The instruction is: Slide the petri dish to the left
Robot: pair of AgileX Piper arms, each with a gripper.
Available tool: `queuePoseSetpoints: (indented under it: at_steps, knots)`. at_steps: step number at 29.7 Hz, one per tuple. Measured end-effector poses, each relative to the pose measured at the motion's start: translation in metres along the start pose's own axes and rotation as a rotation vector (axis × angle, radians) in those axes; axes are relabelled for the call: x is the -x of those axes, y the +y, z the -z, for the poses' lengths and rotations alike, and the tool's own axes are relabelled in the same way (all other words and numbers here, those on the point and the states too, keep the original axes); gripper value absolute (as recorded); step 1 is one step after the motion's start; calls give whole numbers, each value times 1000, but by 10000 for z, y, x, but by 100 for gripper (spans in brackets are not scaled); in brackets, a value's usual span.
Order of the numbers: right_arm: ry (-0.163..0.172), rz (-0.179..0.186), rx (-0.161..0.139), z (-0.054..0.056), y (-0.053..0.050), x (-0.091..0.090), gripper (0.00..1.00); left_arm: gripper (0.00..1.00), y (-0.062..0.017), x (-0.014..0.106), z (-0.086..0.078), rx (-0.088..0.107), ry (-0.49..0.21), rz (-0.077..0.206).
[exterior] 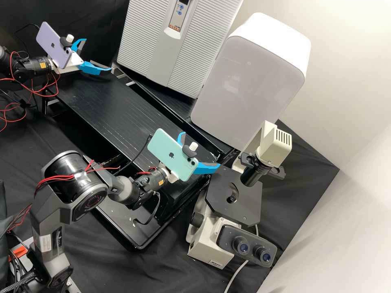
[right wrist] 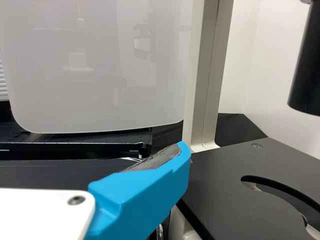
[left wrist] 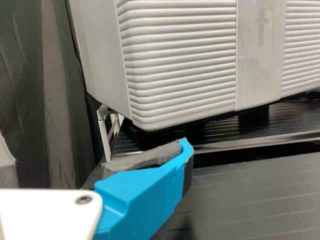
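Observation:
The microscope's black stage [exterior: 228, 203] carries a faint round outline around its central opening [exterior: 233, 192]; I cannot tell whether that is the clear petri dish. My right gripper [exterior: 212, 166] hangs at the stage's back left corner, blue fingers apart with nothing between them. In the right wrist view the right gripper [right wrist: 172, 155] sits just short of the stage [right wrist: 235, 170], whose curved cutout [right wrist: 280, 192] lies beyond it. My left gripper [exterior: 99, 68] is far off at the bench's back left, open and empty, and in the left wrist view the left gripper [left wrist: 175, 150] faces the ribbed white unit [left wrist: 200, 60].
The microscope [exterior: 228, 240] has its eyepieces at the front and its black condenser [exterior: 252, 173] above the stage. A smooth white box [exterior: 252, 77] stands close behind the right gripper. The ribbed unit [exterior: 171, 40] is at the back. A black slatted platform [exterior: 110, 110] runs between the arms.

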Motion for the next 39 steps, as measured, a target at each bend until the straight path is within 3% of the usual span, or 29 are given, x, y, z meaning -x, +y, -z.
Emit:
queuePoseSetpoints:
  at_steps: [12,17,22,25,29,31,39]
  knots:
    - [2,-1,0,-5,-5,10,100,100,0,0,0,0,0,0]
    - [2,3,-1,-29,-48,219,100,100,0,0,0,0,0,0]
    - [77,-30,4,13,-118,551,100,100,0,0,0,0,0,0]
    - [105,-6,10,13,-237,693,100,100,0,0,0,0,0,0]
    - [84,52,9,-14,-382,800,100,100,0,0,0,0,0,0]
    - [67,57,19,-38,-413,829,100,100,0,0,0,0,0,0]
    - [51,54,19,-104,-466,893,100,100,0,0,0,0,0,0]
